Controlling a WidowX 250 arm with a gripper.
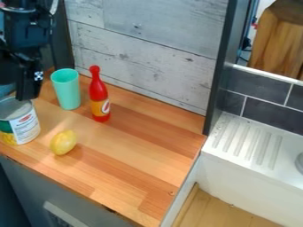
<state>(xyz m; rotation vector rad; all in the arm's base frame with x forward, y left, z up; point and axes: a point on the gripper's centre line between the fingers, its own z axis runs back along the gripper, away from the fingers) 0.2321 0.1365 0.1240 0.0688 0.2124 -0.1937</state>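
Note:
My black gripper [26, 82] hangs at the upper left, directly above the open top of a large can [22, 124]. Whether its tips touch the can's rim cannot be told. The can stands upright at the counter's left end and has a white and green label. A teal cup [66, 90] stands upright just right of the gripper. Beside the cup is an upright red bottle [99, 97] with a yellow and white label. A yellow lemon [63, 142] lies on the wood to the right of the can, a little nearer the front.
The wooden counter [136, 153] ends at a front edge and a right edge. A grey plank wall [142, 48] rises behind it, with a dark upright post [222, 71] at its right end. Lower right of the post is a white sink unit [248, 144] with a ridged drainboard.

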